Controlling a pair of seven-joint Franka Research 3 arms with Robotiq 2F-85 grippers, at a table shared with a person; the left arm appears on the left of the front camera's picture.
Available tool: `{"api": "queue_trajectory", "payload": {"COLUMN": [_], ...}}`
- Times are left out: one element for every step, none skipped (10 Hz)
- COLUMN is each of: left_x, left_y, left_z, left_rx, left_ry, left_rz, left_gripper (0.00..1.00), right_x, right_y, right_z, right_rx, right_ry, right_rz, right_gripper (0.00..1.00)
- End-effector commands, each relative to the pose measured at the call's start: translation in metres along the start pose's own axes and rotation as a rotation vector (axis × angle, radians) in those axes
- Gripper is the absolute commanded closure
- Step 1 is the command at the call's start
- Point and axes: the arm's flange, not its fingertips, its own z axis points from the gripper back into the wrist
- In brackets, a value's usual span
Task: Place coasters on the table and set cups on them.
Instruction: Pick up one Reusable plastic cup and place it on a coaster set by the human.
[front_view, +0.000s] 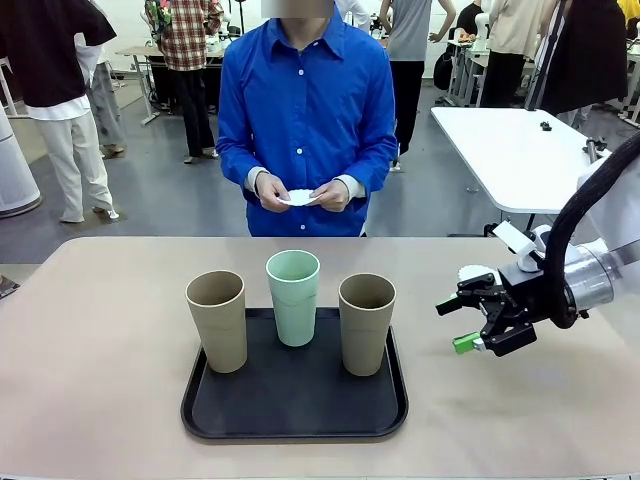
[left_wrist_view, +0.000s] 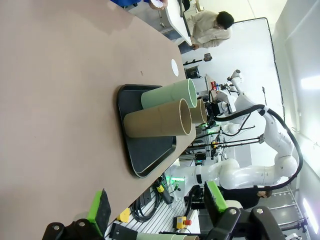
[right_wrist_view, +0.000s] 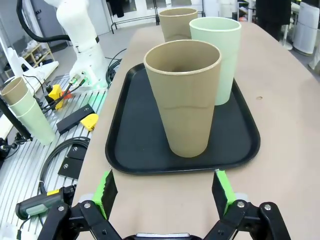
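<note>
Right gripper (front_view: 450, 327): held open and empty, turned on its side low over the desk (front_view: 100, 330), fingers aimed at the tray; no contact with anything is seen.
Reason for the pose: judged a line-up for a side grasp, since in the right wrist view the two green pads stand wider apart than the cup ahead.
Nearest cup (right_wrist_view: 184, 97): a tan tumbler standing upright straight ahead of the right gripper, a short reach away, on the near part of the tray.
Mint cup (right_wrist_view: 217, 56): upright, just behind that tan cup and a little to one side; it is partly screened by the nearer cup.
Far tan cup (right_wrist_view: 177, 22): upright, farthest from the right gripper, at the tray's other end.
Black tray (right_wrist_view: 125, 150): all three cups are carried on it; its near edge lies just ahead of the fingertips.
Left gripper (left_wrist_view: 156, 189): held open and empty, off the desk's edge, well back from the tray; the cups are seen side-on from it.
Coasters (front_view: 300, 198): one held in the person's hands (front_view: 335, 194) across the desk, well beyond both grippers and above the desk; another lies on the desk near the right gripper.
White round patch (left_wrist_view: 174, 67): seen on the desk past the tray from the left gripper; it is the coaster lying there.
Task state: judged early, as no cup is set on a coaster yet.
</note>
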Motion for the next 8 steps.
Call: {"api": "queue_trajectory", "payload": {"left_x": [0.0, 0.0, 0.0, 0.0, 0.0, 0.0, 0.0, 0.0], "left_y": [0.0, 0.0, 0.0, 0.0, 0.0, 0.0, 0.0, 0.0], "left_z": [0.002, 0.002, 0.002, 0.002, 0.002, 0.002, 0.002, 0.002], "left_rx": [-0.016, -0.016, -0.016, -0.016, -0.016, -0.016, -0.016, -0.016], "left_ry": [-0.008, -0.008, -0.008, -0.008, -0.008, -0.008, -0.008, -0.008], "left_rz": [-0.006, -0.006, -0.006, -0.006, -0.006, -0.006, -0.006, -0.006], "left_gripper": [0.0, 0.0, 0.0, 0.0, 0.0, 0.0, 0.0, 0.0], "right_x": [0.002, 0.0, 0.001, 0.002, 0.003, 0.004, 0.005, 0.006], "right_y": [0.0, 0.0, -0.002, -0.006, -0.01, -0.015, -0.019, -0.022], "right_z": [0.0, 0.0, -0.006, -0.013, -0.018, -0.027, -0.035, -0.039], "right_rx": [0.001, 0.0, 0.048, 0.062, 0.064, 0.054, 0.066, 0.071], "right_ry": [-0.005, 0.0, -0.032, -0.039, -0.066, -0.101, -0.106, -0.13], "right_rz": [0.004, 0.0, 0.097, 0.112, 0.126, 0.144, 0.156, 0.178], "right_gripper": [0.0, 0.0, 0.0, 0.0, 0.0, 0.0, 0.0, 0.0]}}
